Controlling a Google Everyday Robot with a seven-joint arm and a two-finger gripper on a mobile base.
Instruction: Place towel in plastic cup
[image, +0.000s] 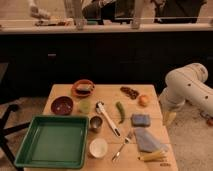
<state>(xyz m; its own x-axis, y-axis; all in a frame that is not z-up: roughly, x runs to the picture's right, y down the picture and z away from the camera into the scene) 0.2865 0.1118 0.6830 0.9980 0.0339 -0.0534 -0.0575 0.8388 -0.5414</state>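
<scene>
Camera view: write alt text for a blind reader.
The robot's gripper hangs beside the right edge of the wooden table, away from the grey-blue towel lying flat near the front right corner. The pale green plastic cup stands mid-table, behind a green tray.

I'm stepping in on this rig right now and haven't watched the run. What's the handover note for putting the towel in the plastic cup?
Gripper: open, holding nothing, hanging just off the right edge of the table.
Towel: lying flat on the near right part of the table, just in front of the smaller blue pad.
Plastic cup: pale green, left of centre, just behind the metal cup.
Done: nothing yet; the towel is not grasped.
Left: reach to the towel, grip it, carry it left to the plastic cup and drop it in.
</scene>
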